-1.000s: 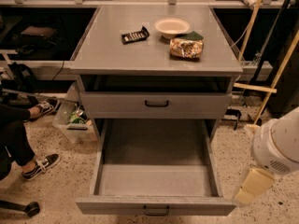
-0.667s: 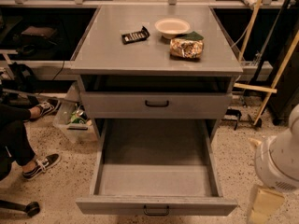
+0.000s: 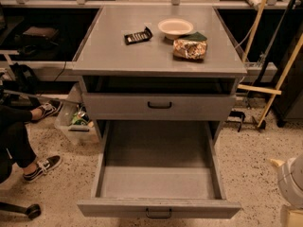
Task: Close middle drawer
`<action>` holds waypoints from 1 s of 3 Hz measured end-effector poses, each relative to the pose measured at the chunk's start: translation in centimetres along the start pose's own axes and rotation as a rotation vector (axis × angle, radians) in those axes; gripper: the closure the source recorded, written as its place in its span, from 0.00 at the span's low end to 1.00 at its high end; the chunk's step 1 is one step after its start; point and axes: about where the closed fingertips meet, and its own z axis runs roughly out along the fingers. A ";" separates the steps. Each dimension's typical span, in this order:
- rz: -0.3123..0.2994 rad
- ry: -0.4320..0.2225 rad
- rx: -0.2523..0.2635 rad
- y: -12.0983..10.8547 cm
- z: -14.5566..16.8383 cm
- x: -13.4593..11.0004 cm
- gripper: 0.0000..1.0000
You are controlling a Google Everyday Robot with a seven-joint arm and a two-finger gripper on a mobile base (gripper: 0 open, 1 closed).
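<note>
Grey desk (image 3: pixel 118 51). Middle drawer (image 3: pixel 158 183) stands pulled fully out beneath the shut upper drawer (image 3: pixel 199 107). Hand (image 3: pixel 292 216) sits low, right of the drawer front and apart from it; its grip is open. On top: bowl (image 3: pixel 175 27), snack bag (image 3: pixel 190 48), print unreadable.

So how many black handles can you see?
2: one on the upper drawer, one on the open middle drawer. A lower one may be hidden. The claw sits at the bottom right.
</note>
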 end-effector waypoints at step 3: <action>-0.019 -0.016 -0.105 1.6 6.2 0.7 0.00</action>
